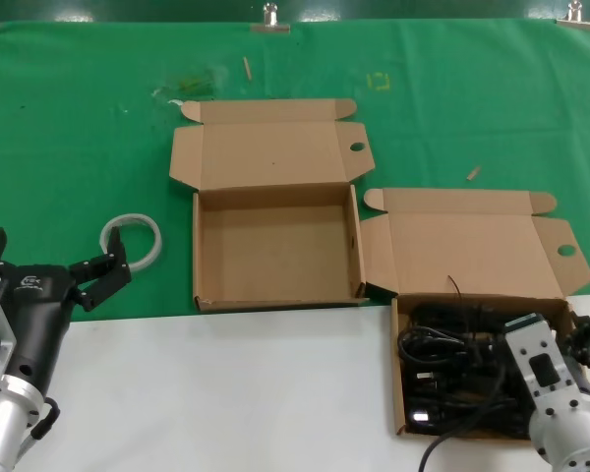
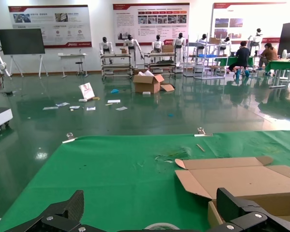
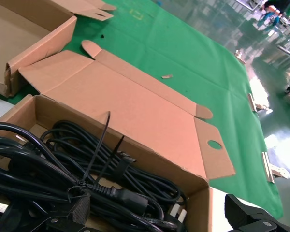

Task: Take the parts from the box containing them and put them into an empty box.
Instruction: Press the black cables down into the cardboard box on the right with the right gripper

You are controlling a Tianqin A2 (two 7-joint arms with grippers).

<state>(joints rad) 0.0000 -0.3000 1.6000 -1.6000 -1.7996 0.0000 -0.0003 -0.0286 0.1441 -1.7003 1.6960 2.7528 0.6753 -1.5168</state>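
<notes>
The empty box (image 1: 275, 251) lies open mid-table, its lid folded back; its lid (image 2: 246, 181) and a corner (image 3: 38, 43) show in the wrist views. The box containing the parts (image 1: 462, 258) sits to its right at the table's front, with its far wall (image 3: 199, 203) in the right wrist view. Black cords (image 1: 457, 379) fill it in a tangled heap (image 3: 87, 179). My right gripper (image 1: 553, 334) (image 3: 159, 217) hangs open low over that box, one finger above the cords and the other outside the right wall. My left gripper (image 1: 49, 261) (image 2: 152, 212) is open at the front left, holding nothing.
A white ring (image 1: 133, 239) (image 2: 162, 225) lies on the green mat (image 1: 79, 147) just beyond my left gripper. Bare white tabletop (image 1: 226, 393) runs along the front. Metal clips (image 1: 270, 20) hold the mat's far edge. Small scraps (image 1: 472, 173) lie on the mat.
</notes>
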